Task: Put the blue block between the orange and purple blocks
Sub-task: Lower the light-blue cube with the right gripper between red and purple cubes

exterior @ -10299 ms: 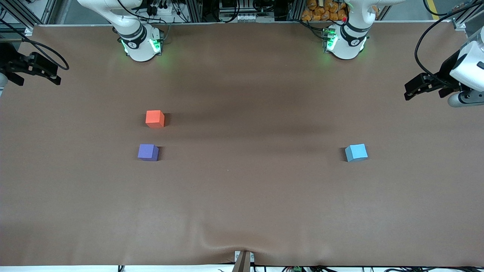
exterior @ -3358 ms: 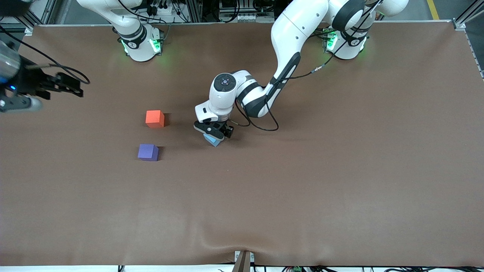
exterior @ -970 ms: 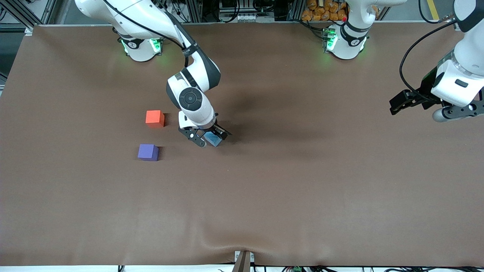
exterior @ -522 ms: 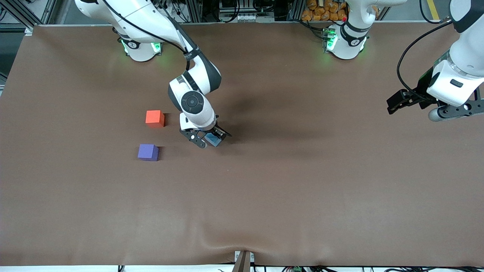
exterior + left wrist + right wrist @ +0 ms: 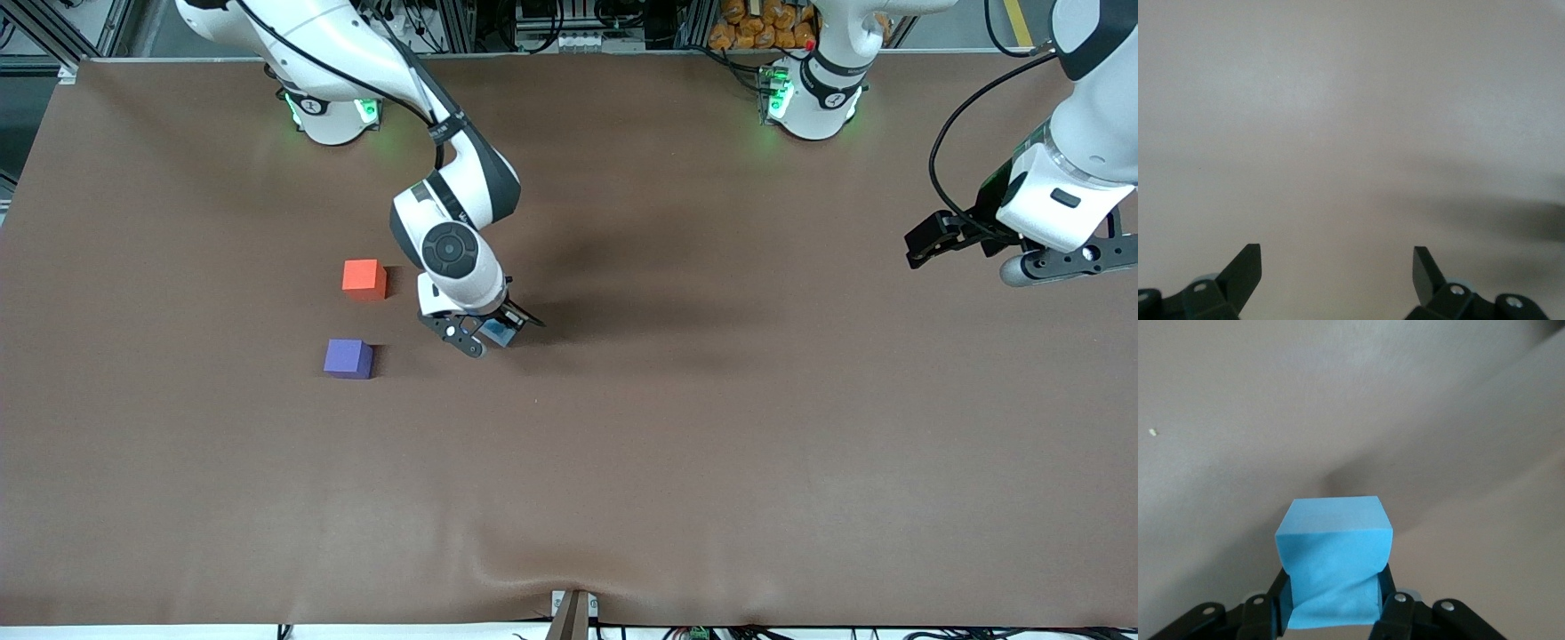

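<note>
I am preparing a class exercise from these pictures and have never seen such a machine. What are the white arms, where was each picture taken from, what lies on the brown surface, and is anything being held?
These are two robot arms bolted along one edge of a brown table. Each ends in a gripper with two jaws.

The wide picture comes from a high camera facing the robots. The other two come from small cameras on each arm's wrist, looking past its jaws.

Three small cubes are present. The orange block and the purple block sit on the table, with the purple one nearer the front camera.

The right gripper has its jaws shut on the blue block, beside those two cubes. Its wrist view shows the cube up close.

The left gripper waits with open jaws, holding nothing, at the left arm's end of the table.
</note>
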`<state>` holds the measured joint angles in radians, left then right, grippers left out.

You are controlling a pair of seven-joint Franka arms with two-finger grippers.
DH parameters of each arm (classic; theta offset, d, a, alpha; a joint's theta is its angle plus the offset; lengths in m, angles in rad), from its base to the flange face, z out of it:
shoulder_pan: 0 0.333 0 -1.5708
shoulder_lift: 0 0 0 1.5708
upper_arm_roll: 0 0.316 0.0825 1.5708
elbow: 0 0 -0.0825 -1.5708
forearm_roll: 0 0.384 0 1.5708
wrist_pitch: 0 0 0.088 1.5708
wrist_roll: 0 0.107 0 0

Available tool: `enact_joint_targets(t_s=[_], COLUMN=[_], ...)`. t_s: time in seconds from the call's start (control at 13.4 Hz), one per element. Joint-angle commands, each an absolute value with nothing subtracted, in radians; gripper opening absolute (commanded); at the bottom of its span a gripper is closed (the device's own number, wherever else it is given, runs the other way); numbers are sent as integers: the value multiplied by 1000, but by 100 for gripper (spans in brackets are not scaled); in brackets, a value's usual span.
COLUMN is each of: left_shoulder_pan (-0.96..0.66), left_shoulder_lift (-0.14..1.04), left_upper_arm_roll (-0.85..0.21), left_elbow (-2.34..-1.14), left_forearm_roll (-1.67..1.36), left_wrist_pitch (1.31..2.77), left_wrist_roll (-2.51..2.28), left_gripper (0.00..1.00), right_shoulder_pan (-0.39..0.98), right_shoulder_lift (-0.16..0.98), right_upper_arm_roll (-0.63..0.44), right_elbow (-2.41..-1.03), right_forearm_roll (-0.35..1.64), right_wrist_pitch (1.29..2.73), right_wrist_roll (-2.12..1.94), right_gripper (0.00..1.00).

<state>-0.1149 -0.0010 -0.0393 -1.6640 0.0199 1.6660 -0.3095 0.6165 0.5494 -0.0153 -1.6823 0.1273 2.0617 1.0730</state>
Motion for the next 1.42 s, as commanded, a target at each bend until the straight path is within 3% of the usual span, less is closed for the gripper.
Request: enact_joint_targets(t_s=[0.0, 0.3, 0.6, 0.82, 1.34], left_shoulder_pan=[-110, -107, -104, -101, -101], left_shoulder_lift=[-17, -3, 21, 18, 9], left_upper_arm_roll=[-49, -49, -48, -48, -48], left_elbow=[-1684, -1683, -1684, -1690, -1704], left_forearm_roll=[9, 12, 21, 21, 21], left_wrist_pitch=[1681, 1704, 1752, 1753, 1755], left_wrist_roll=[-293, -293, -291, -291, -290], left_gripper=[100, 100, 100, 100, 100], right_shoulder_pan=[505, 388, 338, 333, 311], right_shoulder_lift=[534, 471, 439, 382, 364], right_upper_arm_roll=[-5, -50, -84, -84, -84], right_elbow=[-1508, -1549, -1646, -1814, -1896], right_forearm_roll=[124, 107, 72, 45, 44], right_wrist_pitch=[1760, 1669, 1730, 1885, 1940], right_wrist_roll=[836, 401, 262, 252, 190], right_gripper=[15, 16, 16, 16, 16])
